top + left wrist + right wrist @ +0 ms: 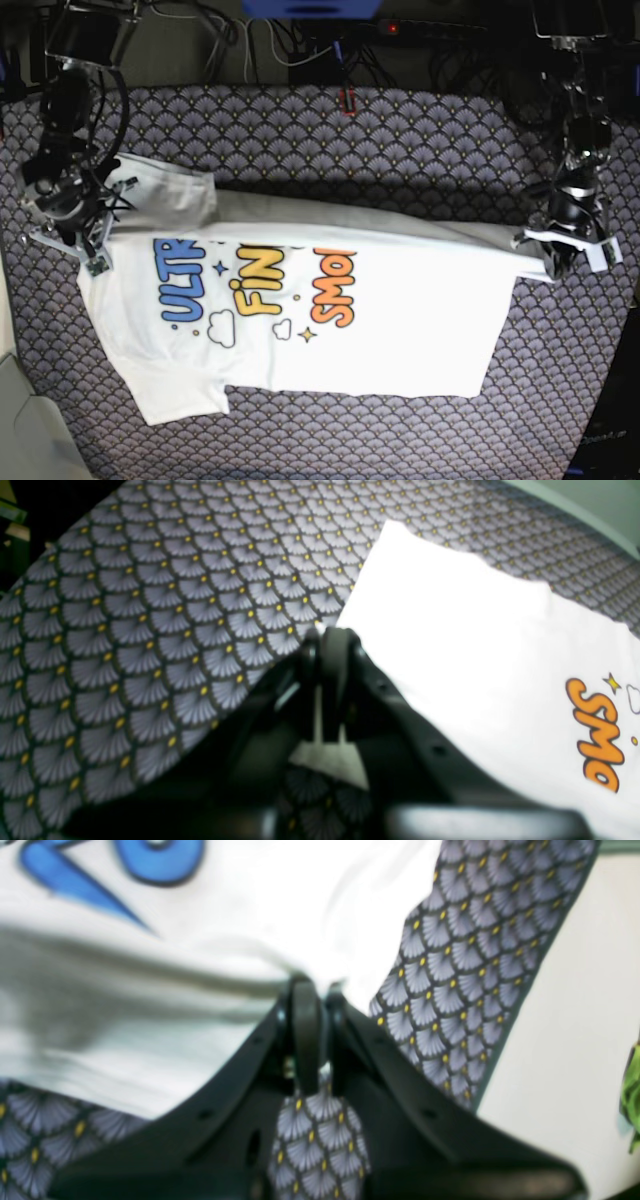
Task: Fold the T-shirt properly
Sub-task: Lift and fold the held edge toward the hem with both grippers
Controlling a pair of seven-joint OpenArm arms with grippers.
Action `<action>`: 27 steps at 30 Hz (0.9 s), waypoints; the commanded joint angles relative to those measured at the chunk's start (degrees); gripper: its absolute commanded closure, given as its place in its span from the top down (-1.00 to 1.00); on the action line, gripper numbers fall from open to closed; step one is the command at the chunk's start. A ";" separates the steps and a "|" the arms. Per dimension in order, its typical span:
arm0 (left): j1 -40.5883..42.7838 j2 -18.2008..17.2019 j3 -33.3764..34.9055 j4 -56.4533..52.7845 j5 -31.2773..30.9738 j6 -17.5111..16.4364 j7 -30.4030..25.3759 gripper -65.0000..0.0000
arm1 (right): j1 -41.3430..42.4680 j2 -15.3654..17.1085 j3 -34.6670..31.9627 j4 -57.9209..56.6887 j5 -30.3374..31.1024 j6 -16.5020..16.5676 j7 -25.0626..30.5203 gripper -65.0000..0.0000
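Note:
The T-shirt [330,330] lies print-up on the patterned table cover, with blue, yellow and orange letters across its chest. A plain white band runs along its far edge. My right gripper [85,240] is at the collar end, on the left of the base view. Up close it [315,985] is shut on a bunched fold of the T-shirt [125,1005] below the blue letters. My left gripper [552,262] is at the hem end. It [325,632] is shut on the edge of the T-shirt [465,645], with the orange letters off to the right.
The grey fan-patterned table cover [400,140] spreads all round the shirt. Cables and dark equipment [330,40] line the far edge. The table's left edge [530,990] drops to a pale floor close beside my right gripper.

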 commanded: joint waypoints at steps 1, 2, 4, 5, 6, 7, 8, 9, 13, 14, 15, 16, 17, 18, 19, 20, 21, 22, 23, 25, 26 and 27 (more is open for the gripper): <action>-1.68 -0.95 -0.41 -0.10 0.04 -0.14 -1.58 -0.98 | 2.13 1.28 -0.04 -0.36 -0.30 -0.47 0.99 -1.00; -2.65 -0.95 -0.41 -1.15 0.04 -0.23 -1.58 -0.98 | 3.54 1.54 -0.75 -1.77 -0.30 -0.47 1.08 -1.00; -4.76 -0.95 -0.33 -3.52 0.04 -0.32 -1.58 -0.98 | 6.17 2.69 -2.24 -4.41 -0.30 -0.47 1.08 -1.00; -5.73 -0.95 -0.33 -4.49 0.04 -0.32 -1.58 -0.98 | 7.58 3.13 -3.12 -5.73 -0.30 -0.47 1.08 -1.00; -6.60 -0.95 -0.33 -5.37 0.04 -0.32 -1.58 -0.98 | 8.72 3.39 -3.56 -6.69 -0.30 -0.47 1.08 -1.00; -7.57 -0.95 -0.24 -6.43 0.04 -0.32 -1.58 -0.98 | 9.95 3.48 -3.91 -7.92 -0.30 -0.47 1.17 -1.00; -8.80 -0.95 0.29 -7.74 0.04 -0.32 -1.58 -0.98 | 11.45 3.48 -4.35 -9.24 -0.30 -0.47 1.17 -1.00; -9.77 -0.95 1.17 -8.71 0.04 -0.41 -1.58 -0.98 | 12.77 3.48 -4.79 -10.39 -0.30 -0.47 1.17 -1.00; -13.64 -1.39 5.65 -12.23 0.04 -0.41 -1.58 -0.98 | 16.90 4.62 -7.69 -15.75 -0.30 -0.47 1.60 -1.00; -14.43 -1.39 6.36 -13.02 0.04 -0.41 -1.58 -0.98 | 17.60 4.80 -8.48 -16.80 -0.30 -0.47 2.13 -1.00; -15.40 -1.39 6.97 -13.72 0.04 -0.41 -1.58 -0.98 | 18.22 4.80 -9.19 -17.86 -0.39 -0.47 2.84 -1.00; -16.36 -1.39 7.59 -14.43 0.04 -0.41 -1.58 -0.98 | 18.74 4.88 -9.80 -18.83 -0.39 -0.47 3.54 -1.00; -17.24 -1.39 8.11 -15.30 0.04 -0.41 -1.58 -0.98 | 19.27 4.88 -10.42 -19.70 -0.39 -0.47 4.15 -1.00; -18.12 -1.47 8.82 -16.10 0.04 -0.41 -1.58 -0.98 | 19.98 4.97 -11.12 -20.76 -0.39 -0.47 4.77 -1.00; -18.91 -1.47 9.26 -16.80 0.04 -0.41 -1.58 -0.98 | 20.77 4.97 -11.65 -21.81 -0.57 -0.47 5.12 -1.00; -19.44 -1.65 9.52 -17.50 0.04 -0.41 -1.58 -0.98 | 21.38 5.24 -11.91 -22.69 -1.62 -0.47 5.30 -1.00; -19.53 -2.09 9.52 -17.85 0.04 -0.41 -1.58 -0.98 | 21.91 5.24 -12.00 -23.48 -2.76 -0.47 5.47 -1.00; -19.62 -2.35 9.52 -18.21 0.04 -0.41 -1.58 -0.98 | 22.70 5.15 -12.00 -24.28 -3.64 -0.47 6.09 -1.00; -19.97 -2.53 9.52 -18.65 0.04 -0.41 -1.58 -0.98 | 23.40 5.15 -12.00 -25.24 -4.08 -0.47 7.14 -1.00; -20.41 -2.71 9.52 -19.61 0.21 -0.41 -1.58 -0.98 | 24.55 5.24 -12.00 -27.09 -4.08 -0.47 8.55 -1.00; -20.67 -2.71 9.52 -20.05 0.92 -0.41 -1.58 -0.98 | 25.16 5.24 -12.00 -27.70 -4.08 -0.47 8.73 -1.00; -21.02 -2.71 9.52 -20.40 2.24 -0.41 -1.58 -0.98 | 25.60 5.32 -12.00 -28.58 -4.08 -0.47 8.81 -1.00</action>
